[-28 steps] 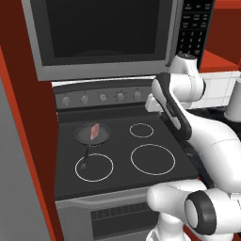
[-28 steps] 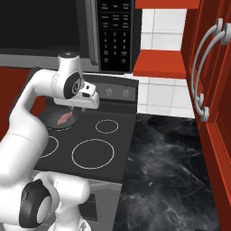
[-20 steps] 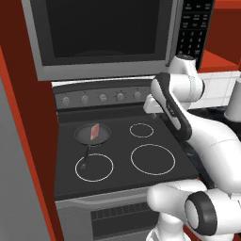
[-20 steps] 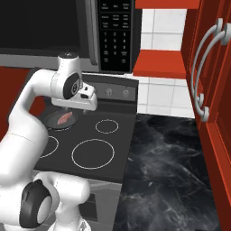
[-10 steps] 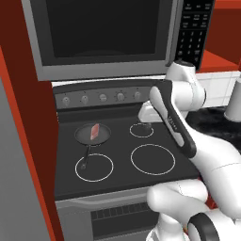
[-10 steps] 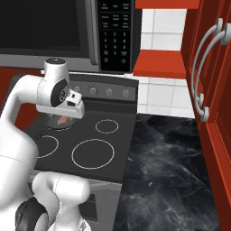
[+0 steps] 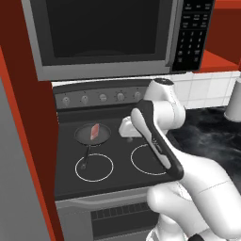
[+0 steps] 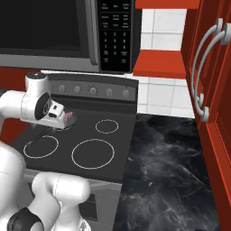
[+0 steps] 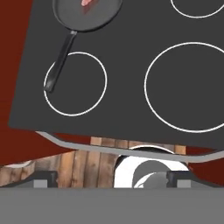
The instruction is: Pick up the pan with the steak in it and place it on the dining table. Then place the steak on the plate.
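The dark round pan [image 7: 89,135] sits on the stove's rear left burner, its long thin handle [image 7: 86,157] pointing toward the front. The pinkish-red steak [image 7: 95,131] lies in it. In the hand view the pan [image 9: 87,15] is at the top edge with the steak [image 9: 89,2] cut off, and the handle [image 9: 61,59] runs down across the front left burner ring. My gripper [image 7: 125,132] hangs open just right of the pan, above the stove top, holding nothing. From the right, the hand [image 8: 56,122] covers part of the pan [image 8: 68,122]. The dining table and the plate are out of view.
A black stove top [image 7: 117,174] with white burner rings, a knob panel [image 7: 101,98] behind it and a microwave [image 7: 103,33] overhead. A red wall [image 7: 28,141] stands left. A black marbled counter [image 8: 171,167] lies right, under red cabinets with silver handles [image 8: 203,67].
The arm has swung left and down, carrying the hand from over the rear right burner to beside the pan. The jaws have opened a little wider. Pan and steak have not moved.
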Controlling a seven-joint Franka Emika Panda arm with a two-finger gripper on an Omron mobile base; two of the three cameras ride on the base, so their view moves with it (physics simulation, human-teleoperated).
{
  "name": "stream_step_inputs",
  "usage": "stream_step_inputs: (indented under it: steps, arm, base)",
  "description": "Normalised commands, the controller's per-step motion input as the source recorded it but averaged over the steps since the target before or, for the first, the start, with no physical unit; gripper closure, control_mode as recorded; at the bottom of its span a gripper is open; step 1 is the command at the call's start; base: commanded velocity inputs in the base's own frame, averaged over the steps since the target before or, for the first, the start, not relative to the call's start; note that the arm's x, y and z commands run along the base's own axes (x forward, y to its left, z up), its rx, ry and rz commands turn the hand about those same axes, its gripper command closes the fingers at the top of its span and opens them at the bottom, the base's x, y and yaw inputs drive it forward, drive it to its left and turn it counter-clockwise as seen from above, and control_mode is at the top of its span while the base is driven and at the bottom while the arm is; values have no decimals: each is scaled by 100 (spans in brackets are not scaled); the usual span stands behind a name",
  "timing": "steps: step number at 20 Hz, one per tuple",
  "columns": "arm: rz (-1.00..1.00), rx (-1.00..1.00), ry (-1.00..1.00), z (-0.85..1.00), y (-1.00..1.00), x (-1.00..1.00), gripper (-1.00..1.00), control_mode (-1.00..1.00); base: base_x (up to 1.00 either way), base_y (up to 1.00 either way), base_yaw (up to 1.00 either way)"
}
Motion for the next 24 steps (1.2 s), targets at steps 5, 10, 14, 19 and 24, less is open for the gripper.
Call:
stream_step_inputs:
  steps: [5, 10, 14, 19, 24]
  arm:
    - [-1, 0, 0, -37, 72, 0, -100, -100]
    - [-3, 0, 0, -34, 71, 9, -100, -100]
    - [-8, -2, -1, -28, 73, 34, -100, -100]
    - [-12, -3, 0, -31, 64, 61, -100, -100]
    - [-11, -3, 5, -27, 46, 67, -100, -100]
  base:
    - [0, 0, 0]
    - [0, 0, 0]
    - [0, 0, 0]
    - [0, 0, 0]
    - [0, 0, 0]
